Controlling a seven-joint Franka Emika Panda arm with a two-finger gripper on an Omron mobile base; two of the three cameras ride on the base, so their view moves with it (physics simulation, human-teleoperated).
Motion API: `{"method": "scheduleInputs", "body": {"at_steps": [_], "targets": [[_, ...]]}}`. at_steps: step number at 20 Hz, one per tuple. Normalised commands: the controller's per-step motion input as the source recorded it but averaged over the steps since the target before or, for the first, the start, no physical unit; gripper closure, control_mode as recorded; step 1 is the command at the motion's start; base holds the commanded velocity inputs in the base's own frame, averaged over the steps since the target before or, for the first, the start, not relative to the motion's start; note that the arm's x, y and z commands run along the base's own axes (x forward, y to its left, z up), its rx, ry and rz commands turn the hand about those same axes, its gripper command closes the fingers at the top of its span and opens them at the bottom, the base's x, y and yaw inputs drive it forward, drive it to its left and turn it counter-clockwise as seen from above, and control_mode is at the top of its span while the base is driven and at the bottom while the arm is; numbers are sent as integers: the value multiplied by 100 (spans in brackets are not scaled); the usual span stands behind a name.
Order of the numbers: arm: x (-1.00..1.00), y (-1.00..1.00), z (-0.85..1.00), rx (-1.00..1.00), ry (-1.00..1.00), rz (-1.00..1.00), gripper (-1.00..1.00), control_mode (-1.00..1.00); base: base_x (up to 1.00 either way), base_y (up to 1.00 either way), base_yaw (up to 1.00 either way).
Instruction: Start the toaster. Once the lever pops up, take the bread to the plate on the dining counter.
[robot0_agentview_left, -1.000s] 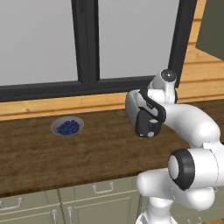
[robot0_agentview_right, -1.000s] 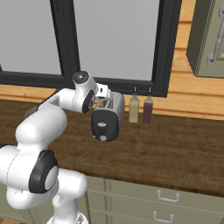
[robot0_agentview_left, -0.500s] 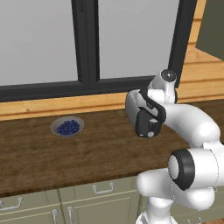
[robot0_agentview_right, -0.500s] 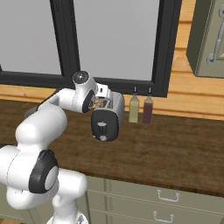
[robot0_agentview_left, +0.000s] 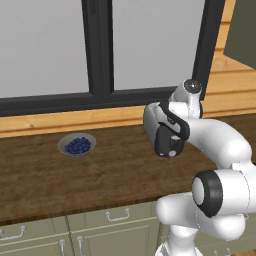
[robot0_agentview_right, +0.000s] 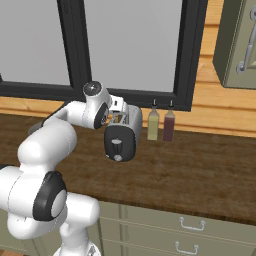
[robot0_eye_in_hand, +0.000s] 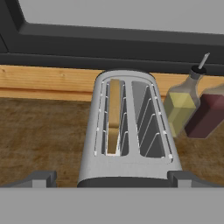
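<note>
Where the dark wood surface (robot0_agentview_left: 100, 175) meets a pale plank wall under a black-framed window (robot0_agentview_left: 100, 50), the toaster (robot0_eye_in_hand: 129, 131) stands with the bread (robot0_eye_in_hand: 113, 116) upright in one of its two slots, two bottles (robot0_eye_in_hand: 192, 109) just beside it. Green cabinet drawers (robot0_agentview_right: 190, 225) line the front below, and a grey bowl of blueberries (robot0_agentview_left: 77, 145) sits well apart. Hovering above the toaster's near end, the claw (robot0_eye_in_hand: 111, 179) has its jaws spread wide, holding nothing.
</note>
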Motion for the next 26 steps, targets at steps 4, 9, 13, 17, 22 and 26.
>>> {"method": "scheduleInputs", "body": {"at_steps": [4, 9, 13, 17, 22, 26], "targets": [[0, 0, 0, 0, 0, 0, -100, -100, 0, 0, 0], [0, 0, 0, 0, 0, 0, -100, -100, 0, 0, 0], [0, 0, 0, 0, 0, 0, -100, -100, 0, 0, 0], [0, 0, 0, 0, 0, 0, -100, -100, 0, 0, 0], [0, 0, 0, 0, 0, 0, -100, -100, 0, 0, 0], [0, 0, 0, 0, 0, 0, -100, -100, 0, 0, 0]]}}
